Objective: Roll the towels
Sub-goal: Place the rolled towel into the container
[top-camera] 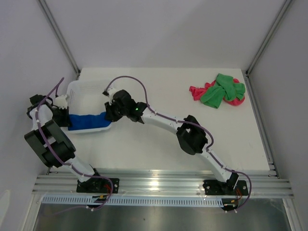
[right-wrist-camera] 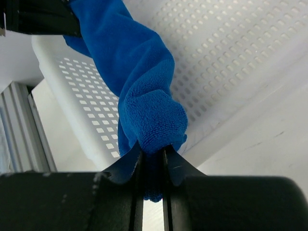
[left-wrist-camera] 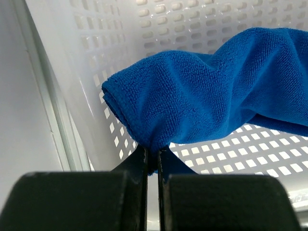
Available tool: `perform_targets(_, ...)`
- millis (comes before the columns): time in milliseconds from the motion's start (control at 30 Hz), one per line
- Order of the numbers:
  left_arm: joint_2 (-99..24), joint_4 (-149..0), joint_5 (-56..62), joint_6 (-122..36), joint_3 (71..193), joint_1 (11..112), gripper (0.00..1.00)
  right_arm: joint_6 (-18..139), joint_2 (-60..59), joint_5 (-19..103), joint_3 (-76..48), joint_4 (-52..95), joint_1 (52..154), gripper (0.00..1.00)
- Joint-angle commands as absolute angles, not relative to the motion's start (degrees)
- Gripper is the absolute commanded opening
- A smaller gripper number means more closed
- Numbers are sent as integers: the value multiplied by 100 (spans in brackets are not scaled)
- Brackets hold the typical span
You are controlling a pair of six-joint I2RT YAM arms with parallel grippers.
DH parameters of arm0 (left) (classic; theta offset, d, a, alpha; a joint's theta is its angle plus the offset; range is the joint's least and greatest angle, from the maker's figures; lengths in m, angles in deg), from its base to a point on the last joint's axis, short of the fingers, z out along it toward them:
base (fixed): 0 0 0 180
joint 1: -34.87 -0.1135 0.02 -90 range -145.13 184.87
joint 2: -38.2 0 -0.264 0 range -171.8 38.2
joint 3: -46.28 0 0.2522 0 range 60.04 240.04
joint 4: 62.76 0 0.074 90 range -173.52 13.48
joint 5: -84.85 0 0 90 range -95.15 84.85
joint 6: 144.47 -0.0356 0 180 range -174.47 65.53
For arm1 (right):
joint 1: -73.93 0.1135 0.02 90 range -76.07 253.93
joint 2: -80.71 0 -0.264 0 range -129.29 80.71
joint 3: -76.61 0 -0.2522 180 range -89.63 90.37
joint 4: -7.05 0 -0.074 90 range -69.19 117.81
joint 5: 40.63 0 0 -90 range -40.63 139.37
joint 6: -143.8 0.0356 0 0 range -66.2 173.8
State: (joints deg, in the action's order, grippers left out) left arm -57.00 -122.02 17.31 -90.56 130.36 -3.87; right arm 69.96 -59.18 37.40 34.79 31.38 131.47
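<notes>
Blue towel [top-camera: 89, 121], seemingly taut, pinched by left fingers [left-wrist-camera: 134, 162] and right fingers [right-wrist-camera: 125, 164].

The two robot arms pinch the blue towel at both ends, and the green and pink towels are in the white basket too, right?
Not quite. The green towel and pink towel lie heaped on the table at far right, outside the white basket, as the top external view shows. The left tool and right tool do each pinch an end of the blue towel.

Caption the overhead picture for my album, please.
Left claw and right claw hold a blue towel by its ends at a white basket; green towel and pink towel lie bunched far right.
</notes>
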Motion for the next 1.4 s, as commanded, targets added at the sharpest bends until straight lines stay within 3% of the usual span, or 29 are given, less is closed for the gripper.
perform_targets(0, -5453, -12451, 1464, -9507, 12982, -424, 1, 6804, -5569, 3540, 3368, 4102, 13097, 0)
perform_targets(200, -5479, -12591, 1086, -9534, 13009, -424, 1, 6927, -5893, 3689, 3613, 4130, 13149, 6)
perform_targets(400, -5689, -12363, 786, -9314, 13272, -398, 2, 6821, -6570, 4172, 4650, 3997, 13351, 12)
perform_targets(500, -5813, -12188, 585, -9287, 13290, -327, 14, 6866, -6765, 4418, 4731, 4015, 13369, 13)
perform_targets(567, -5831, -12117, 575, -9279, 13290, -301, 22, 6866, -6730, 4471, 4538, 3963, 13378, 20)
perform_targets(600, -5822, -12091, 575, -9235, 13290, -283, 27, 6848, -6712, 4428, 4493, 3954, 13378, 33)
perform_targets(667, -5726, -12038, 601, -9191, 13281, -283, 29, 6865, -6659, 4349, 4449, 3971, 13387, 43)
perform_targets(800, -5471, -11819, 619, -9016, 13290, -283, 32, 6909, -6370, 4479, 4213, 3962, 13378, 52)
perform_targets(967, -5102, -11721, 584, -8901, 13325, -283, 44, 6760, -5642, 4770, 3694, 3568, 13387, 54)
perform_targets(1133, -4855, -11783, 592, -8795, 13501, -283, 46, 6523, -5210, 5200, 3500, 3496, 13413, 55)
perform_targets(1300, -4583, -12143, 1278, -8979, 13458, -82, 40, 6426, -4937, 5289, 3360, 3356, 13413, 51)
perform_targets(1367, -4582, -12196, 1252, -9093, 13212, 181, 33, 6531, -4814, 5350, 3053, 3190, 13387, 44)
